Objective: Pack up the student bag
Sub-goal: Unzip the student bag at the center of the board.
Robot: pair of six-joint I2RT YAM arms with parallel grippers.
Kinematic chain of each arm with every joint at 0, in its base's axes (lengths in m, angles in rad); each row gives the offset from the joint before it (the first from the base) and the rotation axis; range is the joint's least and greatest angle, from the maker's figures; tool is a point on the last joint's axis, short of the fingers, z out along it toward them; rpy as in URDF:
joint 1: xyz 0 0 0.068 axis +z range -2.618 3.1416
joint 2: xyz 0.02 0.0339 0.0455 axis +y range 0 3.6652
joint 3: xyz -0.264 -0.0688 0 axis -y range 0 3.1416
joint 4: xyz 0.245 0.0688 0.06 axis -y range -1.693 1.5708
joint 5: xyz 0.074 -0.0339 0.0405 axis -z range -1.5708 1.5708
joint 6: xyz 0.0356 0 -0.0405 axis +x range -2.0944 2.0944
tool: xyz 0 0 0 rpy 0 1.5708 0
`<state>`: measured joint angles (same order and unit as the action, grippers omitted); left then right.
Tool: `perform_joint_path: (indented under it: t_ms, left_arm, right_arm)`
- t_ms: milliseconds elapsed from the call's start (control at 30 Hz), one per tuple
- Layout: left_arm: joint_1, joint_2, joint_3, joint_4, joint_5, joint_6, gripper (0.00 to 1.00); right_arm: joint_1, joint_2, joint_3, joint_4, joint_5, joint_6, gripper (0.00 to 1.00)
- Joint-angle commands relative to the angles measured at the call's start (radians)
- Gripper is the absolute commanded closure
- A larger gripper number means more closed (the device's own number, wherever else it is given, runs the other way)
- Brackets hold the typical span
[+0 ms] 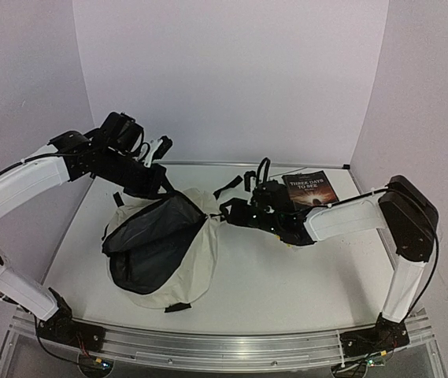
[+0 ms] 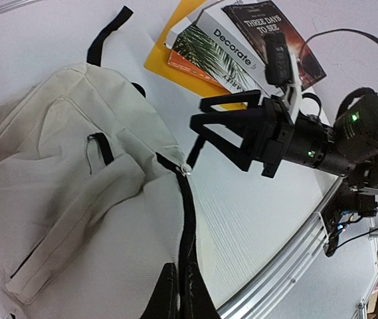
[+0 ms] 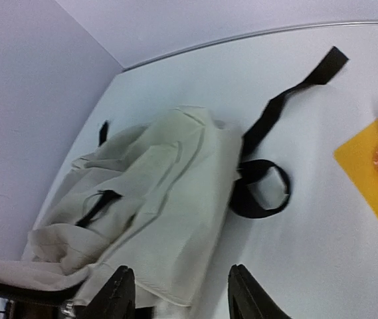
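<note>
The student bag lies on the white tabletop with its cream front panel up and its mouth gaping, so the black lining shows. At the bag's rear rim sits the left end effector; its fingers are drawn close together, and the bag's black zipper edge runs in between them, pinched. The right end effector hangs just beside the bag on the side away from the left arm. Its fingers are spread wide and hold nothing, with their tips near the small metal zipper pull at the end of that edge. One black strap loop trails flat on the tabletop beside the bag. Beyond that loop, well apart from the bag, a stack of books rests on a yellow folder.
</note>
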<state>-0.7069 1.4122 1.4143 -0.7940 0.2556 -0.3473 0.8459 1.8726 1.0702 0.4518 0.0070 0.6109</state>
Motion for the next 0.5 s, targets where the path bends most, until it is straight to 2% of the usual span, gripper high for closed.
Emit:
perform_joint_path:
  t_ms: [0, 33, 133, 267, 467]
  left_arm:
    - [0.076, 0.047, 0.109, 0.140, 0.029, 0.005, 1.00]
    - [0.091, 0.065, 0.123, 0.148, 0.043, 0.011, 1.00]
    - [0.123, 0.118, 0.168, 0.159, 0.091, 0.026, 1.00]
    - [0.145, 0.184, 0.210, 0.160, 0.157, 0.045, 1.00]
    - [0.155, 0.223, 0.214, 0.183, 0.177, 0.048, 1.00]
  right_arm:
    - [0.029, -0.149, -0.044, -0.159, 0.105, -0.021, 0.27]
    - [0.049, -0.177, -0.057, -0.171, 0.125, -0.001, 0.22]
    - [0.133, -0.221, -0.064, -0.236, 0.208, 0.089, 0.14]
    - [0.241, -0.212, -0.023, -0.329, 0.272, 0.257, 0.11]
    - [0.341, -0.119, 0.060, -0.411, 0.341, 0.386, 0.08]
